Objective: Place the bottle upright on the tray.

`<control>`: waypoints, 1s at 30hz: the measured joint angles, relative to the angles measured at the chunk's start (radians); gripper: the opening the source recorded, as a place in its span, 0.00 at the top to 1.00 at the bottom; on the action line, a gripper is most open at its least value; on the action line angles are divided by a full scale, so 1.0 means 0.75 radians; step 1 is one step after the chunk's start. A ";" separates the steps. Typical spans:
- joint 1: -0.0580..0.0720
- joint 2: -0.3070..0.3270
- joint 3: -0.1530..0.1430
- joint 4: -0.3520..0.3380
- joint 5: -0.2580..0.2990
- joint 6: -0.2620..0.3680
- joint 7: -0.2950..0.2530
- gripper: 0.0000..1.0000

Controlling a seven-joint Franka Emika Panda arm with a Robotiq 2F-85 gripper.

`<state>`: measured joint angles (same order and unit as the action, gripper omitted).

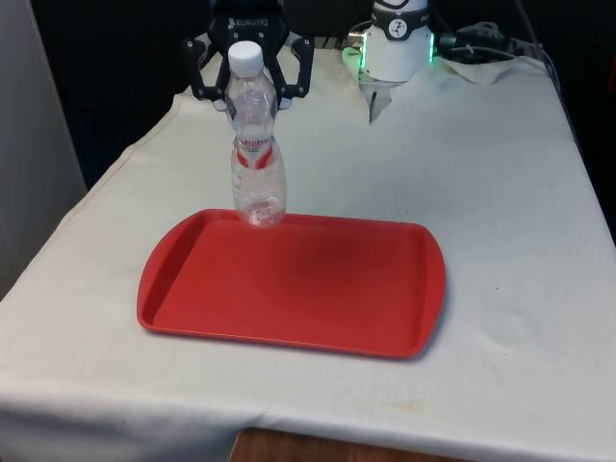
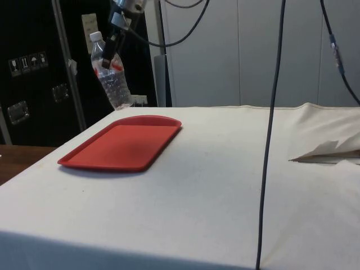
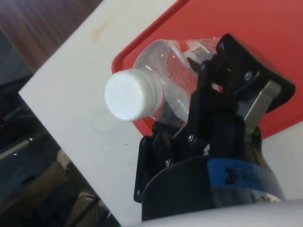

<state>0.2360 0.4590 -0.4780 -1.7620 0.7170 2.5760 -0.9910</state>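
Now my claw pinches the bottle around its upper body, below the white cap, with a finger on each side. I hold it in the air above the left part of the tray; its base hangs clear of the tray floor. Its long axis runs nearly vertical, cap up, though the side view shows a lean, the base swung a little away from the cap. So the move ahead, I judge, is downward, with the lean taken out first. Bottle: clear, thin ribbed plastic with a red label, apparently empty, so light and easily tipped. Tray: smooth red plastic, rounded corners, low raised rim, lying flat on the white cloth.
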 measured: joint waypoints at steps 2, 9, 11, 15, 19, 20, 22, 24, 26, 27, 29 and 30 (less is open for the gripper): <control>0.000 0.000 0.001 -0.001 0.013 0.003 -0.011 0.66; 0.000 -0.009 0.015 -0.036 0.117 0.036 -0.105 0.66; 0.000 -0.009 0.017 -0.043 0.132 0.044 -0.121 0.66; 0.000 -0.011 0.027 -0.064 0.209 0.068 -0.199 0.66; 0.000 -0.011 0.029 -0.071 0.253 0.076 -0.243 0.66; 0.000 -0.011 0.029 -0.072 0.269 0.077 -0.259 0.66; 0.000 -0.011 0.031 -0.079 0.316 0.081 -0.308 0.66; 0.000 -0.011 0.032 -0.083 0.348 0.085 -0.341 0.66; 0.000 -0.011 0.033 -0.084 0.365 0.087 -0.359 0.66; 0.000 -0.011 0.033 -0.087 0.381 0.089 -0.376 0.66; 0.000 -0.011 0.036 -0.093 0.431 0.096 -0.429 0.66; 0.000 -0.011 0.037 -0.096 0.447 0.097 -0.445 0.66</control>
<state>0.2360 0.4510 -0.4500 -1.8340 1.0520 2.6490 -1.3250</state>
